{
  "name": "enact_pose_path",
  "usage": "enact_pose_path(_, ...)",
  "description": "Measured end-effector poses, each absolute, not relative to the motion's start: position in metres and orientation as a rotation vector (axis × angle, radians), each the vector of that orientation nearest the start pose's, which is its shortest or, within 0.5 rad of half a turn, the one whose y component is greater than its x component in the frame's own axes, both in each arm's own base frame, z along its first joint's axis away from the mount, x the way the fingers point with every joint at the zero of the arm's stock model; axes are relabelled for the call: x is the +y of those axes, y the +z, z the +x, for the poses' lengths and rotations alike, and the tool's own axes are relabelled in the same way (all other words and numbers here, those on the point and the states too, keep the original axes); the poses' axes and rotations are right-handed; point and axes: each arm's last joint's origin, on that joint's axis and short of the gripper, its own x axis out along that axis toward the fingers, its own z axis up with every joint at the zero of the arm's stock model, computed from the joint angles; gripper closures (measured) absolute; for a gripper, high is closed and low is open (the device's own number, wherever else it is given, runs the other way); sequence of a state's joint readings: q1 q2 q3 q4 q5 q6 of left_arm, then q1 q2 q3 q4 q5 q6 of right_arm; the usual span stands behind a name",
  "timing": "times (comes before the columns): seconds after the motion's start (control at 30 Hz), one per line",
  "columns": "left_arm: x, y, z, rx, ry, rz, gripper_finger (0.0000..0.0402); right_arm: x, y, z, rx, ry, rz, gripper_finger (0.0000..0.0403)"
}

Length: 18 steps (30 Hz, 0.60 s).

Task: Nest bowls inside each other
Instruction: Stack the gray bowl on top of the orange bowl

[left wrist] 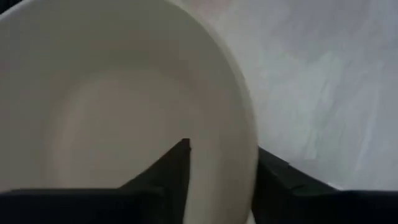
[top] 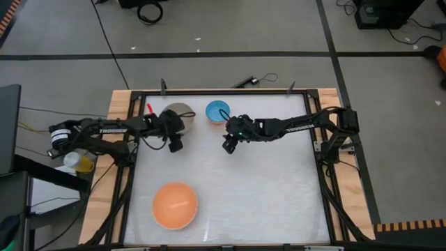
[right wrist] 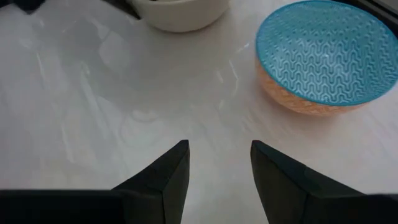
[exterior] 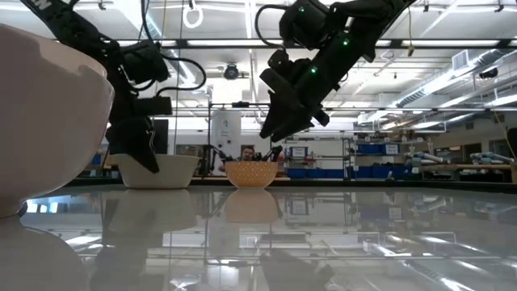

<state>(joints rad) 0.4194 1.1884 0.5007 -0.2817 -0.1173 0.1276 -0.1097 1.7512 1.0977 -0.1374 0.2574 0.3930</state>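
Note:
The grey-beige bowl (top: 182,113) rests on its base at the table's far left (exterior: 157,171). My left gripper (top: 175,139) is at its rim, one finger (left wrist: 177,171) inside the bowl (left wrist: 124,106) and the other (left wrist: 277,183) outside. To its right stands the small blue bowl (top: 217,111), blue inside and orange-tan outside (right wrist: 320,56). My right gripper (top: 229,144) hangs open above the bare table, on the near side of the blue bowl (exterior: 250,174). The salmon-orange bowl (top: 175,205) sits near the front edge. My left gripper comes slanting down from the table's left, its fingers astride the grey-beige bowl's rim (left wrist: 239,155), one inside and one outside. I cannot tell whether either finger touches the wall. The bowl stays upright on the table.
A large pale bowl wall (exterior: 48,113) fills the low view's near left. A small red thing (top: 148,108) lies at the far left edge. The table's wooden frame (top: 327,174) borders the white surface. A person (exterior: 245,153) sits far behind the table.

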Motion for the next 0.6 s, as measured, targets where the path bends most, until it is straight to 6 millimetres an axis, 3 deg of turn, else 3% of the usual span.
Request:
enact_pose_path(0.2, 0.086, 0.159, 0.186, 1.014, 0.409, 0.022, 0.0387, -0.046, 0.194, 0.363, 0.712, -0.502, 0.300, 0.0225)
enact_pose_path(0.37, 0.066, 0.168, 0.189, 1.026, 0.316, 0.167, 0.0396, -0.052, 0.194, 0.362, 0.709, -0.516, 0.314, 0.0225)
enact_pose_path(0.6, 0.013, 0.201, 0.206, 0.967, 0.079, 0.671, 0.0399, -0.066, 0.205, 0.364, 0.585, -0.541, 0.433, 0.0225)
